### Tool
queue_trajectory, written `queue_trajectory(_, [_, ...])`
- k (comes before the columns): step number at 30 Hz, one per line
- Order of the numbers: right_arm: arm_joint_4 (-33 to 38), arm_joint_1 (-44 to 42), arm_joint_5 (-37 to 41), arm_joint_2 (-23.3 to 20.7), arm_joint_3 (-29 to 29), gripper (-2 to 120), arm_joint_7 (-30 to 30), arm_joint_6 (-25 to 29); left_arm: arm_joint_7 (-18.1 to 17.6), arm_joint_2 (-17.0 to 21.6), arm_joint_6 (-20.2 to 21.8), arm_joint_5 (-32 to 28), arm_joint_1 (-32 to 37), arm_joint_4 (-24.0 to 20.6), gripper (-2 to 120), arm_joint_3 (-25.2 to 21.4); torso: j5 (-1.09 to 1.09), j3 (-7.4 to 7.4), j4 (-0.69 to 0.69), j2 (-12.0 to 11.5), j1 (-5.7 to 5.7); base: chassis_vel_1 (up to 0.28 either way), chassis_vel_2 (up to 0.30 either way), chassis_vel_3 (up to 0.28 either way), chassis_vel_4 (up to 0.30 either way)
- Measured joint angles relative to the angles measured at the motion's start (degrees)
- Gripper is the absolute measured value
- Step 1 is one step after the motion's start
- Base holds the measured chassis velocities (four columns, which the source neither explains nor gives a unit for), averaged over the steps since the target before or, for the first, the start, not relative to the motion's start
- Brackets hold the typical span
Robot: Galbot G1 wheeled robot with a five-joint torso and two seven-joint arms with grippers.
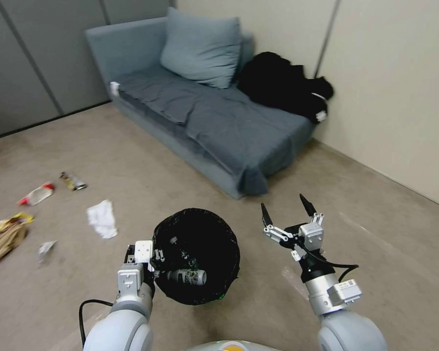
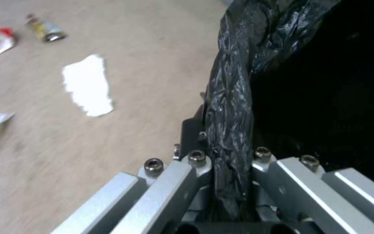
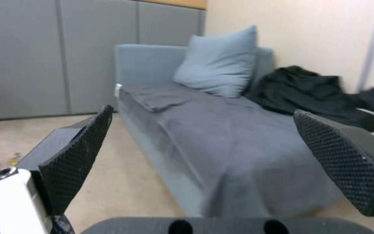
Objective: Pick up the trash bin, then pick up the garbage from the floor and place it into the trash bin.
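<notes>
Just left of the bin [image 1: 197, 256], the left gripper [image 1: 156, 261] is clamped on the rim, its fingers closed over the folded black liner [image 2: 230, 130]; the wrist view shows the bag pinched between the two metal fingers [image 2: 195, 162]. Bin held in front of the robot. Inside it, one small bottle [image 1: 187, 277] lies on its side.

Right of the bin, the right gripper [image 1: 287, 209] hangs in the air, fingers spread wide, nothing between them.

Left of the bin, garbage on the floor: white tissue [image 1: 102, 219] nearest; a small scrap [image 1: 46, 248], possibly clear plastic, hard to tell; a brown paper bag [image 1: 2, 243] with a yellow wrapper [image 1: 7, 223] beside it; a red-white wrapper [image 1: 35, 194]; a dark wrapper [image 1: 73, 181] farthest back.

Beyond the bin, a grey sofa [image 1: 204, 122] against the wall, with a cushion [image 1: 202, 48] and black clothing [image 1: 282, 85] on it.
</notes>
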Motion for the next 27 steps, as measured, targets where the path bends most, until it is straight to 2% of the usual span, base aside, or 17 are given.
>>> queue_trajectory(4, [0.27,0.09,-0.5,0.15,-0.37,100,1.71,-0.01,0.01,-0.01,0.0,0.29,0.29,0.0,1,0.16,0.0,0.0,-0.01,0.0,0.0,0.112,0.127,0.134,0.116])
queue_trajectory(27, [0.17,0.68,-0.07,-0.46,-0.95,100,1.01,-0.57,0.1,0.33,0.35,0.37,0.16,-0.34,1,-0.02,0.0,0.0,0.0,0.0,0.01,0.128,0.126,0.128,0.128])
